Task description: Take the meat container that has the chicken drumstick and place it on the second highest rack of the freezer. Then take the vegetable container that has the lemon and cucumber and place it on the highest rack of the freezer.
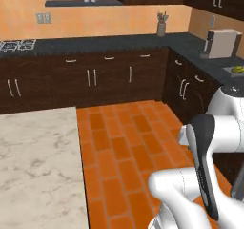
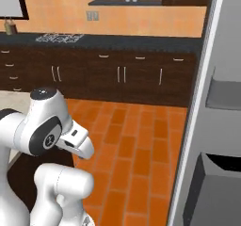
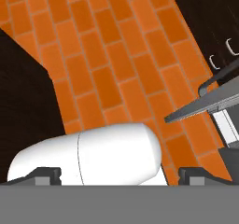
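Observation:
In the hand view my gripper (image 3: 120, 175) is open. Its two dark fingertips (image 3: 46, 174) stand far apart with nothing held between them, pointing down at the orange brick floor (image 3: 107, 69). The freezer's open door (image 2: 207, 102) stands at the right of the right base view, with grey door bins (image 2: 226, 95) on its inner side. A small yellow-green thing (image 1: 236, 69) lies on the right counter, too small to identify. The meat container, the chicken drumstick, the vegetable container, the lemon, the cucumber and both racks are out of view.
A marble island top (image 1: 38, 166) fills the lower left. Dark cabinets (image 1: 95, 78) under a dark counter line the back wall. A white appliance (image 1: 221, 43) and a utensil jar (image 1: 161, 27) stand on the counter. Brick floor (image 1: 128, 147) lies open between island and cabinets.

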Controlling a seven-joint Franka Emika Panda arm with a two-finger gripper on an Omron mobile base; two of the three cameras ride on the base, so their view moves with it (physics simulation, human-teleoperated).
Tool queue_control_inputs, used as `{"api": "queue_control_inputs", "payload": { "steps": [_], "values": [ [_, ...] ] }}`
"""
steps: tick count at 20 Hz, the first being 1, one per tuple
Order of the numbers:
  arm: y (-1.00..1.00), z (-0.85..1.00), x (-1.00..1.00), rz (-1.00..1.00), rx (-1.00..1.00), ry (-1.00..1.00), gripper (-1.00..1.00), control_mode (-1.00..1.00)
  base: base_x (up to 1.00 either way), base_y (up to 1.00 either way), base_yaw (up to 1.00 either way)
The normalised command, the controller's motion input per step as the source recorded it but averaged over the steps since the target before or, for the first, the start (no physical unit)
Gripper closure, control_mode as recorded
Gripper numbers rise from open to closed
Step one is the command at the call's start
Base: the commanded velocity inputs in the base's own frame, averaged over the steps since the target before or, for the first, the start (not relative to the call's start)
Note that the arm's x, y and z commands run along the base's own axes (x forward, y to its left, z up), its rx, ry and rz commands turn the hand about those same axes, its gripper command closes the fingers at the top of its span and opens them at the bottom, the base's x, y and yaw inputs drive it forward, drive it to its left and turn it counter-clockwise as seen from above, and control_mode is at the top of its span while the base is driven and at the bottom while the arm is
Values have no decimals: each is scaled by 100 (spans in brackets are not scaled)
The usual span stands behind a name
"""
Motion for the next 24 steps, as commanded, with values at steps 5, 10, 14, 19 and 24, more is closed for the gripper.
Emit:
{"api": "queue_control_inputs", "payload": {
  "steps": [5, 10, 14, 19, 24],
  "values": [
    [0, 0, 0, 0, 0, 0, -100, 100, 100, -4, 0],
    [0, 0, 0, 0, 0, 0, -100, 100, 100, -29, -14],
    [0, 0, 0, 0, 0, 0, -100, 100, 88, -35, -39],
    [0, 0, 0, 0, 0, 0, -100, 100, 35, -52, -61],
    [0, 0, 0, 0, 0, 0, -100, 100, 10, -42, -75]
  ]
}}
